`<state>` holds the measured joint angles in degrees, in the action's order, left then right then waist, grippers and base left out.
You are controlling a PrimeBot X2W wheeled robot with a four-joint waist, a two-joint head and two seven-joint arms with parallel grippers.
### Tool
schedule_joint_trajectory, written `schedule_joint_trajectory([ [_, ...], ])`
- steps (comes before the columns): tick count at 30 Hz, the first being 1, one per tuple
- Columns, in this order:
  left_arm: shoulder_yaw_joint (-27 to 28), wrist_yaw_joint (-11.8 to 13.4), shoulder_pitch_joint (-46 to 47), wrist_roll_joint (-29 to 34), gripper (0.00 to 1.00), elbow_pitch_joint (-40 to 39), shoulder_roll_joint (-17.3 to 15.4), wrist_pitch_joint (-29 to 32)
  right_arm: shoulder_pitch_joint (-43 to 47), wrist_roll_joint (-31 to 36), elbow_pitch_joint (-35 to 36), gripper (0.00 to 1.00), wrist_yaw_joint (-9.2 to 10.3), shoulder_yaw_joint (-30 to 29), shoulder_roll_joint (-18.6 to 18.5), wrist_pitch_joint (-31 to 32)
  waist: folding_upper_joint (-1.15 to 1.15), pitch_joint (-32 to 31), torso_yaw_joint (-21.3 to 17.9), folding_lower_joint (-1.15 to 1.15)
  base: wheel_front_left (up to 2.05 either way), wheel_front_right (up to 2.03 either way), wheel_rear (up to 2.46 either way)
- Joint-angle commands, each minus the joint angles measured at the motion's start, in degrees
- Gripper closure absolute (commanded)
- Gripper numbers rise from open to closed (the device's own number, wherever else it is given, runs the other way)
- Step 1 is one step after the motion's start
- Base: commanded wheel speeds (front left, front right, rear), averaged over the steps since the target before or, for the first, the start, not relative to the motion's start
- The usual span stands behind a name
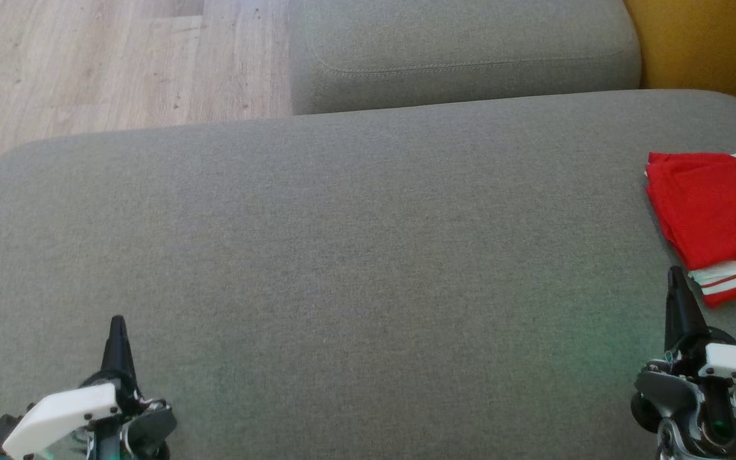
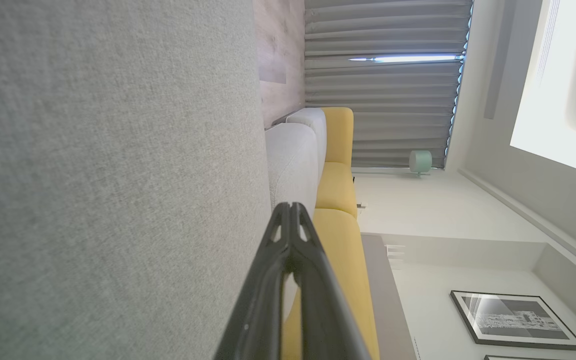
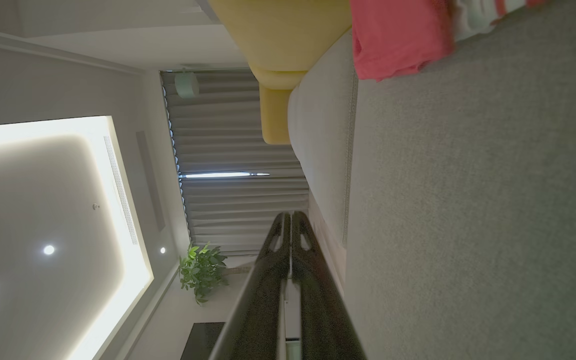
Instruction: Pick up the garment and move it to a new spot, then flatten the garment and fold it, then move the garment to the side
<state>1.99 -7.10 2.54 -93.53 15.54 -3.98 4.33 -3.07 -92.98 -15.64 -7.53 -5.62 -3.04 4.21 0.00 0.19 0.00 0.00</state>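
Grey fabric sofa seat (image 1: 342, 255) spans most of the head view, w/ a second grey cushion (image 1: 464, 51) behind it & pale wood floor (image 1: 87, 64) at upper left. Red garment (image 1: 713, 217), folded into a compact stack w/ white stripes along its near edge, lies on the seat at far right, partly cut off by the frame edge. Yellow upholstery (image 1: 706, 38) fills the upper right corner beyond it.

Left claw (image 1: 117, 321), lower left: fingers pressed together, nothing btw them, tip over bare seat, well apart from the garment. Right claw (image 1: 676, 273), lower right: also pressed together & empty, tip just beside the garment's striped near corner; touching or not, can't tell.

Left wrist view: joined fingers point along the seat toward a grey pleated curtain (image 2: 383, 100), w/ a framed picture (image 2: 513, 320) on the wall. Right wrist view: garment at the top edge on the seat, potted plant (image 3: 200, 270) in the bg.
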Motion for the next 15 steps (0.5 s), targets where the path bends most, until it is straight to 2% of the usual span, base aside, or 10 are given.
schedule_joint_trajectory([
  [1, 2.25, -0.38, 3.46, -0.53, 1.0, -1.6, -0.54, 0.33, -2.94, -0.82, 1.74, 1.0, 0.04, 1.07, -1.26, 0.69, 0.0, -0.01, 0.0, 0.0, 0.0, 0.0, 0.0],
  [15, 2.6, -0.38, 3.48, -0.23, 1.0, -1.58, -0.29, 0.61, -2.96, -0.56, 1.71, 1.0, 0.04, 0.75, -1.04, 0.94, 0.0, -0.01, 0.0, 0.0, 0.0, 0.0, 0.0],
])
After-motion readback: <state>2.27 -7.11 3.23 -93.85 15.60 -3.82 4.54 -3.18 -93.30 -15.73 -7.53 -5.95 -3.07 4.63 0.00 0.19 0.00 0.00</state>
